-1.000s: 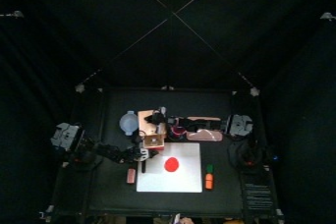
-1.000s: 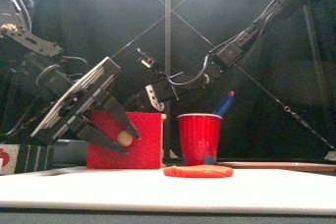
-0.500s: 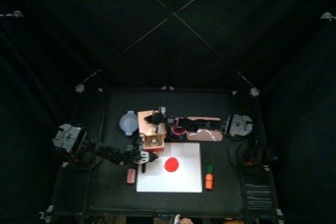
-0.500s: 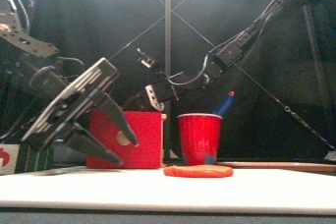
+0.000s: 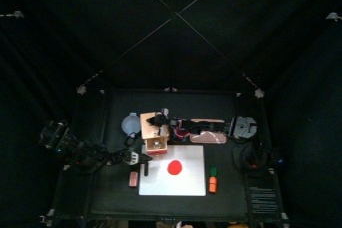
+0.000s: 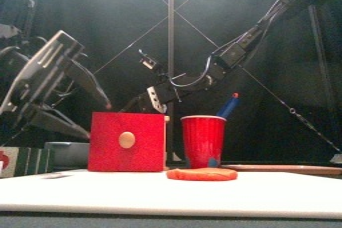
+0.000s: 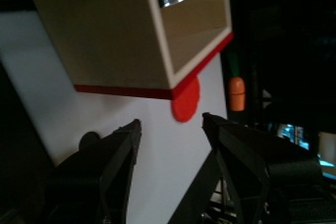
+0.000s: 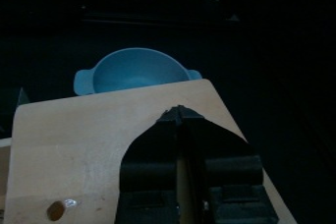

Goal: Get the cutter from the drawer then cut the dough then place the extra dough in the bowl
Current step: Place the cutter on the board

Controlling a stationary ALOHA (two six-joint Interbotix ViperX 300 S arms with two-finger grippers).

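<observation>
The pale wooden box (image 5: 155,143) stands at the back edge of the white board (image 5: 190,182), its red drawer front (image 6: 128,142) facing forward with the knob showing. A flat red dough disc (image 5: 171,166) lies on the board. My left gripper (image 6: 96,120) hangs open to the left of the drawer front, apart from it; the left wrist view shows the box (image 7: 144,27) and dough (image 7: 187,98) beyond its spread jaws. My right gripper (image 8: 178,120) is shut, its tips on the box top (image 8: 92,154). The blue-grey bowl (image 8: 136,71) sits left of the box. The cutter shows inside the open drawer.
A red cup (image 6: 203,140) with a blue knife (image 6: 230,105) stands right of the box. An orange toy (image 5: 211,183) lies at the board's right edge and a red piece (image 5: 134,179) at its left edge.
My left gripper has pulled back from the drawer front, moving left and upward, and the knob is now uncovered. The right arm has stayed where it was.
</observation>
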